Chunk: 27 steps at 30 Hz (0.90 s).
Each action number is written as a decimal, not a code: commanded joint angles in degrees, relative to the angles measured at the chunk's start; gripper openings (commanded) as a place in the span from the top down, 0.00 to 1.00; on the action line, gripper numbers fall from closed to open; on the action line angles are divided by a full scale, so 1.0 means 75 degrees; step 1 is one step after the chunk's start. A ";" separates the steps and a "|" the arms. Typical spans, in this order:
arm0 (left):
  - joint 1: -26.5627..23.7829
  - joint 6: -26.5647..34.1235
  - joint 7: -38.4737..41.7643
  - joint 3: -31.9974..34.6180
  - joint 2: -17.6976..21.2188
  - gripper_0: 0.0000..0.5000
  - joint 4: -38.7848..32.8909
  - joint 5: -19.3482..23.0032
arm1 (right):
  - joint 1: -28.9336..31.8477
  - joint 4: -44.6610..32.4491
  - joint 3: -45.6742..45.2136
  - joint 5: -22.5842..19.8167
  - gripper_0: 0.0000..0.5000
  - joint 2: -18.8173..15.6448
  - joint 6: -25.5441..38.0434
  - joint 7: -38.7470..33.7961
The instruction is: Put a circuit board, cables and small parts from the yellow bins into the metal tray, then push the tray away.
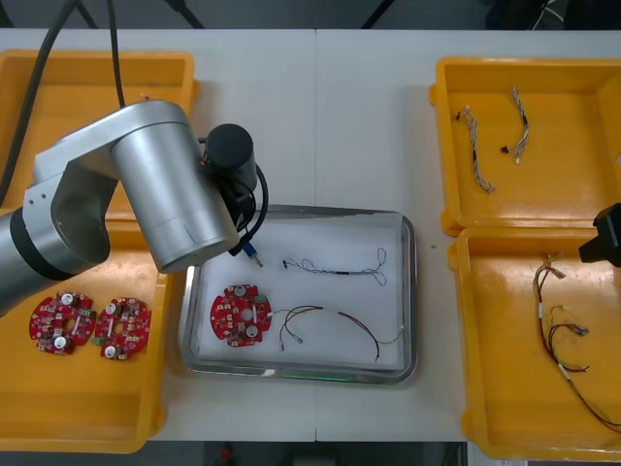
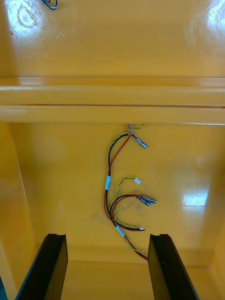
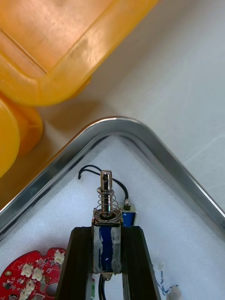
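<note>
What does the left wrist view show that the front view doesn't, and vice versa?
Left wrist view: the left gripper shut on a small metal part over the metal tray, at its corner. Front view: a blue and white cable and a darker cable in the tray, two spare boards in the left bin, the right gripper over the near right bin. Both: the tray and its circuit board.

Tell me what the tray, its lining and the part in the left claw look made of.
Rectangular metal tray: polished steel or aluminium, by its mirror-like rim. White lining: likely foam or felt, matte and grainy. Small metal part in the left claw, over the tray's corner: bright metal pin and spring, body wrapped in blue, probably plastic tape.
</note>
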 commanded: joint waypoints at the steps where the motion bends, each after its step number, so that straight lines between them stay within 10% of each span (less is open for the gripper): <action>1: 0.0264 0.0032 -0.0138 -0.0435 -0.0269 1.00 -0.0227 -0.0372 | 0.0076 -0.0188 -0.0174 -0.0061 0.00 -0.0315 -0.0047 0.0143; 27: 0.0475 -0.0952 -0.0103 -0.1185 -0.0855 1.00 0.0851 -0.1474 | 0.0076 -0.0188 -0.0174 -0.0061 0.00 -0.0315 -0.0047 0.0143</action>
